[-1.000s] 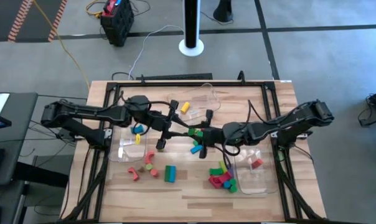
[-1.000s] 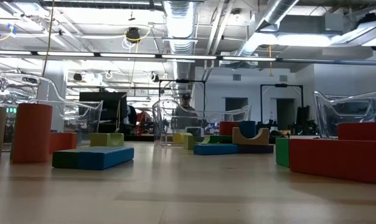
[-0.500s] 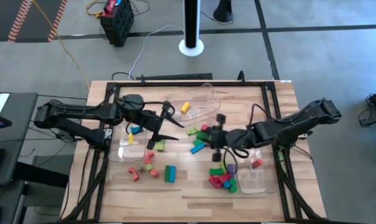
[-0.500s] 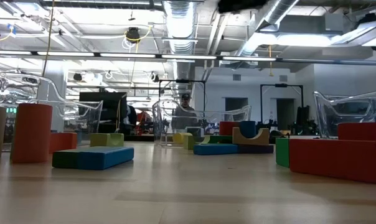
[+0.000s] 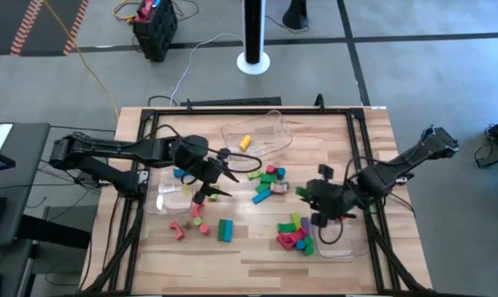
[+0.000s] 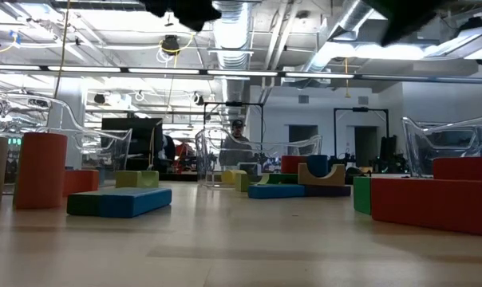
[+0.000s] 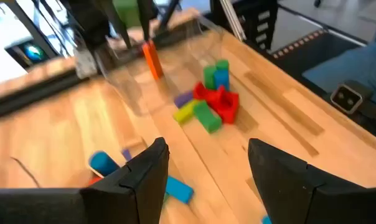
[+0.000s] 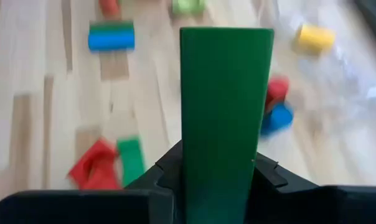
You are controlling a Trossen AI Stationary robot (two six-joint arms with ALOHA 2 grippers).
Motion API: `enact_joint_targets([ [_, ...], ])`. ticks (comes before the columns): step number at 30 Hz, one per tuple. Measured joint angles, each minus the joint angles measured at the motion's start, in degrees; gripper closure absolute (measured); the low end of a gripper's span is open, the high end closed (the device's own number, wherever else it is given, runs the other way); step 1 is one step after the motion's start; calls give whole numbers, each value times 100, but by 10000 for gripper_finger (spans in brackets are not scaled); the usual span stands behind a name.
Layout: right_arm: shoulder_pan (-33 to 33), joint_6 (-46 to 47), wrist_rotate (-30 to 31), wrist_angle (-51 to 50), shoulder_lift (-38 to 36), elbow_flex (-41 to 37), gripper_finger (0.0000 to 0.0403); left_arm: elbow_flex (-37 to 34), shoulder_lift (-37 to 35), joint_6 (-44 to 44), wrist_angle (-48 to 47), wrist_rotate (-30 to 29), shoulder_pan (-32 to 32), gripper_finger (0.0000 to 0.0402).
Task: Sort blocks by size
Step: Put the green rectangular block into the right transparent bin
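Green bar [image 8: 225, 118] sits upright between the right hand's [image 5: 325, 200] fingers, clamped on its sides, at about four o'clock above the surface [image 5: 257, 256] just beside the right bin [image 5: 348, 241]. To finish well, carry it fully over that bin's rim and lower it before letting go. Loose blocks [image 5: 293, 235] lie at five o'clock and around the centre. Left hand [image 7: 206, 174] hangs empty, fingers well apart, near nine o'clock.

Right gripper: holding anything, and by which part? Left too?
The right gripper grips a green bar block by its near end, the bar sticking out ahead. The left gripper is open, holding nothing.
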Motion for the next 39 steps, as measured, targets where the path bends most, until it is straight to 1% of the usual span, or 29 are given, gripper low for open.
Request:
enact_joint_targets([
  [4,345,920,-251,-669,16,0,275,0,168,15,-186,33,0,187],
  [9,641,1784,-741,-1123,59,-23,275,2,229,22,-320,44,0,187],
  [16,848,2573,-1334,-1107,56,-256,274,-2,235,-36,-482,44,-4,187],
  [22,929,3229,-2080,-959,58,-764,274,-2,233,-118,-591,44,-4,187],
  [25,979,3415,-2414,-677,58,-1022,274,-2,235,-125,-687,44,-9,187],
  [29,1004,3544,-2649,-303,58,-1293,274,-2,235,-158,-757,44,-9,187],
  [39,1002,3706,-2784,-119,60,-1577,274,-2,235,-275,-830,42,-46,187],
])
